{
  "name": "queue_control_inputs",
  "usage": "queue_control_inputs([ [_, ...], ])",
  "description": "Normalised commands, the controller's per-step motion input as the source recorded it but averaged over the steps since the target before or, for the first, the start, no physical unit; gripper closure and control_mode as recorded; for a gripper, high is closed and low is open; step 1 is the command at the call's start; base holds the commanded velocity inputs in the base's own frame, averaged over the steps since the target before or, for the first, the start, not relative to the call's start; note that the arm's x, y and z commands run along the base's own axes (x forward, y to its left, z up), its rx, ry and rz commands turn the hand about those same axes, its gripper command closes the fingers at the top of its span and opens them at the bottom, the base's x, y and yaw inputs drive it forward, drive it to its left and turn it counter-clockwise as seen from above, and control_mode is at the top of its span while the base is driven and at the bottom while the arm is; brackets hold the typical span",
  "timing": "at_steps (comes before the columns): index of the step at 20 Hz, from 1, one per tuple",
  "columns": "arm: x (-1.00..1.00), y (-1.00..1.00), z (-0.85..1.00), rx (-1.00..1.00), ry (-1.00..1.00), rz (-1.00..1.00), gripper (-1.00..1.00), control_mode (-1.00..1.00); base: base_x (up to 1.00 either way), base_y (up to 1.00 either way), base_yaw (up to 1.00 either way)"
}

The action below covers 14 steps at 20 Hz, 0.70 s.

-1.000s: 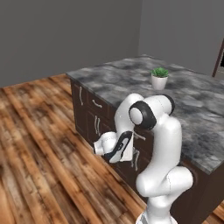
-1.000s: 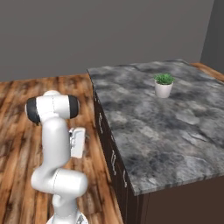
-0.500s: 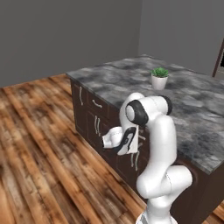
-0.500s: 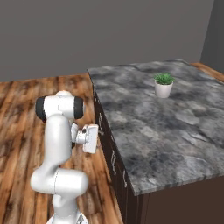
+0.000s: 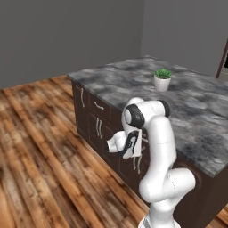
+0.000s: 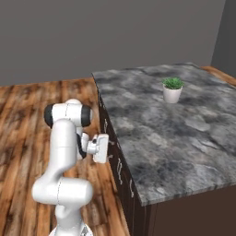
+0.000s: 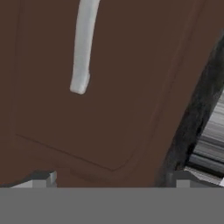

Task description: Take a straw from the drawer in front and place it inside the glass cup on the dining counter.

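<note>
Nearer to what seems the drawer front have moved the jaws, wide apart, facing its silver handle.

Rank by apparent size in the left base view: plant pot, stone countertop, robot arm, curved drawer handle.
1. Stone countertop
2. Robot arm
3. Plant pot
4. Curved drawer handle

The arm is nearer the camera, which enlarges it.

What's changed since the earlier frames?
The arm's forearm and hand have swung right in the right base view, closer to the cabinet fronts. No grasp or release visible; the end effector is open. The potted plant and stone counter stayed put.
</note>
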Motion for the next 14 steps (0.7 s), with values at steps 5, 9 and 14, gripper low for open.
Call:
queue_control_inputs([
  [5,0.49,0.0,-0.39,0.0,-0.01,0.01,-1.0,-1.0,0.0,0.0,0.0],
  [9,0.51,-0.01,-0.29,0.0,-0.01,0.02,-1.0,-1.0,0.0,0.0,0.0],
  [14,0.7,-0.25,-0.15,0.0,0.0,0.03,-1.0,-1.0,0.0,0.0,0.0],
])
